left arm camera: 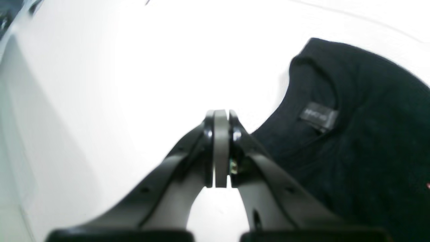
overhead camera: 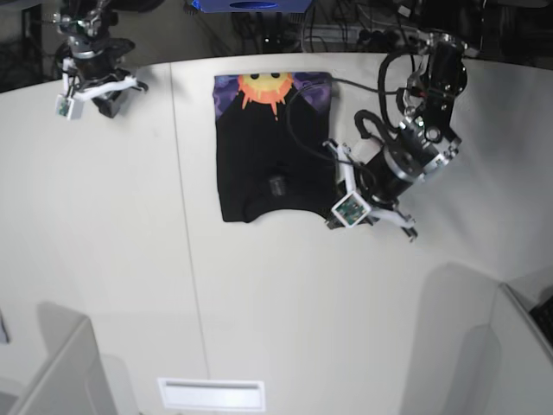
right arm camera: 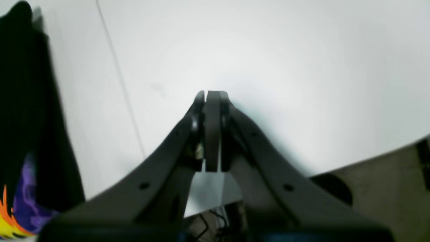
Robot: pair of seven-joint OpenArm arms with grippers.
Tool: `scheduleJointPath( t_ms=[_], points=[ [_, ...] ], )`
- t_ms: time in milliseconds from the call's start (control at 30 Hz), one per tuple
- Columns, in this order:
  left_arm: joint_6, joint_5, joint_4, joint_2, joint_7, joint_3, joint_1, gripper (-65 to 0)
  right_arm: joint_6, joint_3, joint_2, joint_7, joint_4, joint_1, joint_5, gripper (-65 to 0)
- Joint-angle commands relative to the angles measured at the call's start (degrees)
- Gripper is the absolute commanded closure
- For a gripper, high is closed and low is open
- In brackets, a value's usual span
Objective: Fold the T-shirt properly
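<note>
The black T-shirt [overhead camera: 272, 156] lies folded into a rectangle at the far middle of the white table [overhead camera: 112, 259]. Its sun print [overhead camera: 268, 86] faces up at the far end, and the collar with its label [overhead camera: 278, 184] is at the near end. My left gripper [overhead camera: 402, 226] hovers just right of the shirt's near corner. It is shut on nothing in the left wrist view [left arm camera: 220, 114], with the collar and label [left arm camera: 318, 117] to its right. My right gripper [overhead camera: 130, 84] is at the far left corner, shut and empty [right arm camera: 212, 95], with the shirt's edge [right arm camera: 30, 107] at that view's left.
A seam [overhead camera: 186, 216] runs down the table left of the shirt. Cables and equipment [overhead camera: 346, 35] crowd the far edge. The table's edge [right arm camera: 369, 161] shows close behind the right gripper. A white slot plate [overhead camera: 210, 393] sits at the near edge.
</note>
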Motion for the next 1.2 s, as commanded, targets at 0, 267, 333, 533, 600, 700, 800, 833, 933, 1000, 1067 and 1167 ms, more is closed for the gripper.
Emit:
scheduleJointPath(
  t_ms=[0, 267, 333, 533, 600, 700, 800, 833, 933, 1000, 1067, 1167],
  points=[
    [-0.4, -0.9, 0.9, -0.2, -4.8, -1.2, 2.3, 0.0, 0.7, 0.3, 1.1, 1.1, 1.5, -1.4, 0.6, 0.0],
    [-0.4, -1.4, -1.8, -1.2, -22.2, -10.5, 19.4, 0.0, 1.6, -0.1, 6.4, 1.5, 0.1, -4.8, -5.1, 0.0],
    [-0.4, -1.5, -2.6, -1.2, -25.7, -11.8, 22.8, 0.0, 5.3, -0.1, 5.5, 4.8, 0.1, -5.2, -10.0, 0.0],
    [-0.4, -0.9, -3.8, -1.0, -41.0, -14.9, 33.7, 0.0, 10.5, 0.2, 0.9, 18.4, 0.6, -10.6, -21.4, 0.0],
    [-0.4, -0.9, -5.5, -1.0, -44.6, -15.6, 36.0, 0.0, 10.5, 0.0, 0.8, 19.1, 0.6, -12.6, -22.5, 0.0],
    [-0.4, -0.9, -9.1, -1.2, -47.9, -15.4, 39.3, 0.0, 10.5, 0.2, 0.8, 17.2, 0.6, -15.2, -22.5, 0.0],
    [-0.4, 2.0, -12.0, -1.3, -49.8, -15.5, 42.6, 0.0, 10.5, 0.0, 0.9, 13.6, 1.0, -18.5, -22.6, 0.0],
    [-0.4, 3.6, -12.9, -1.1, -50.7, -15.5, 44.0, 0.0, 10.5, -0.1, 0.9, 12.0, 1.1, -19.8, -22.6, 0.0],
    [-0.4, 6.2, -15.3, -0.9, -54.3, -15.3, 48.2, 0.0, 10.5, -0.1, 1.2, 6.7, 1.2, -21.8, -22.6, 0.0],
    [-0.4, 6.1, -16.6, -0.9, -55.4, -14.9, 50.9, 0.0, 10.6, -0.1, 2.4, 2.9, 1.0, -22.0, -22.6, 0.0],
    [-0.4, 6.1, -18.5, -0.6, -55.5, -14.9, 52.3, 0.0, 10.6, -0.5, 3.3, -0.4, 0.4, -22.0, -22.6, 0.0],
    [-0.4, 6.1, -24.0, 0.8, -55.6, -15.0, 52.6, 0.0, 10.7, -5.5, 5.8, -2.4, -2.9, -21.6, -22.8, 0.0]
  ],
)
